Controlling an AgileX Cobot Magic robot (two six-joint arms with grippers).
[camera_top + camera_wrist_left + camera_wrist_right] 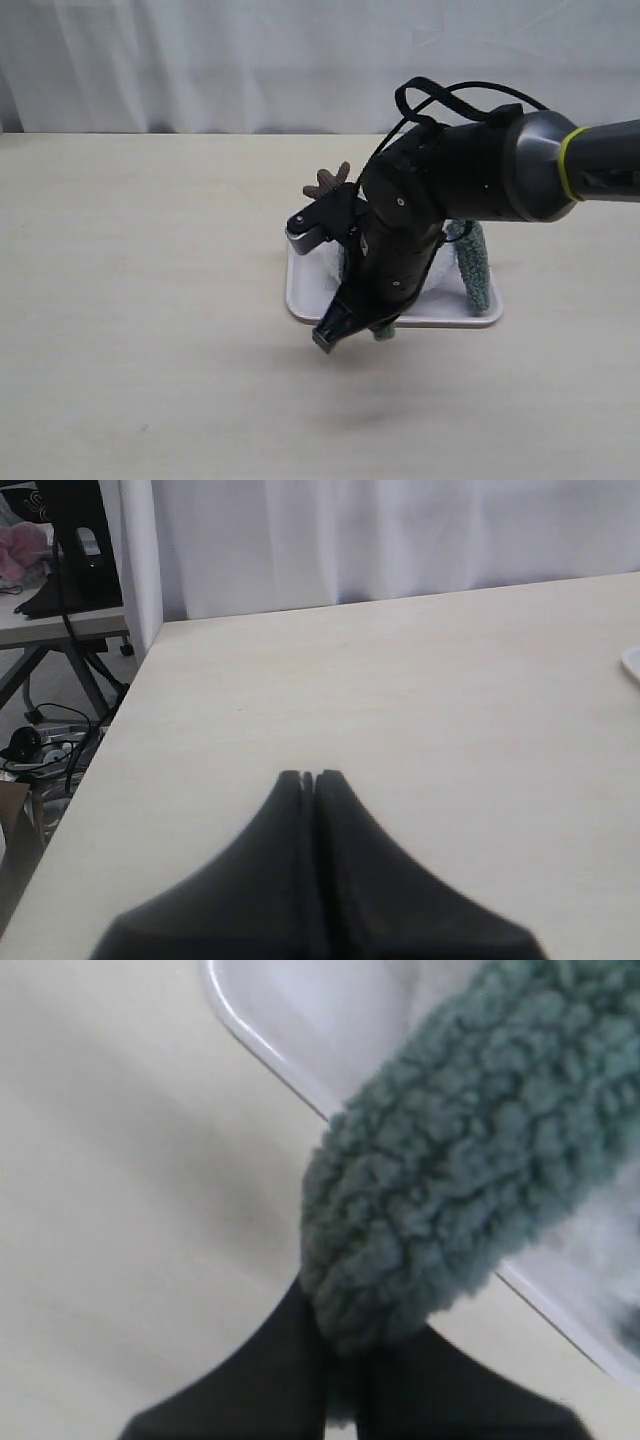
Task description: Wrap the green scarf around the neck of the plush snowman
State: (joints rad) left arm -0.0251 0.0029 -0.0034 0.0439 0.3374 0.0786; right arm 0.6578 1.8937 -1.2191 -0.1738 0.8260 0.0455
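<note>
Scarf (470, 1160), green and fuzzy: the rounded end sits right at my right gripper (340, 1360). The jaws are closed and the tip of the fabric is pinched between the two dark fingers. The rest of that end bulges out past them.

Exterior view, lower centre: right gripper (340, 328) points down toward the lower left. It is at the front rim of the tray (300, 300), with a small tuft of green just beside it. The fingertips do not touch the table (130, 300).

Tray: white, rectangular with rounded corners, centre of frame, lying flat on the table. Its rim also shows behind the scarf end in the right wrist view (260, 1045).

Scarf, second visible stretch: right part of the tray, running down to the tray's front right corner (472, 265). The middle of the strip is hidden behind my right arm (480, 170).

Snowman (328, 184): on the tray, mostly hidden by my arm. Only a brown twig arm shows clearly, above and left of my wrist. Whether the scarf lies around its neck I cannot tell.

Left gripper (312, 778): fingers pressed together, nothing between them, over bare table (400, 680). It does not appear in the exterior view.

Far back: white curtain (200, 60) along the table's far edge.
</note>
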